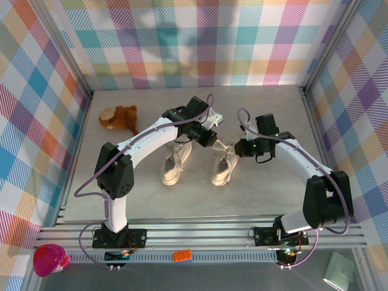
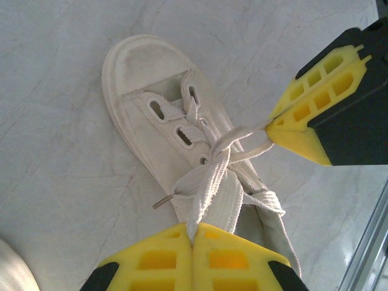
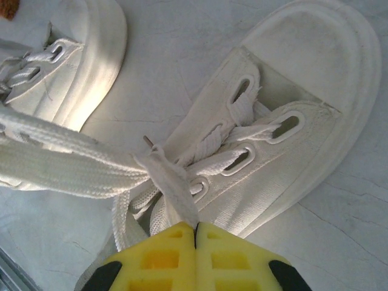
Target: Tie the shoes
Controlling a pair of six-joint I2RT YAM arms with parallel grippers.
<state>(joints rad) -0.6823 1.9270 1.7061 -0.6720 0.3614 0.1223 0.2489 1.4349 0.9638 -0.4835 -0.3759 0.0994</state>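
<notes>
The plush toy (image 1: pixel 119 118) lies well to the left of the right shoe (image 1: pixel 219 171), toward the back of the table. The left shoe (image 1: pixel 172 165) stands just left of the right shoe, near it but apart. The left gripper (image 2: pixel 193 239) hangs above the right shoe's far left side, clamped tight on one strand of its laces (image 2: pixel 213 176). The strands cross over the right shoe's tongue. The right gripper (image 3: pixel 195 233), above the right shoe's far right side, is pinched closed on the other strand.
</notes>
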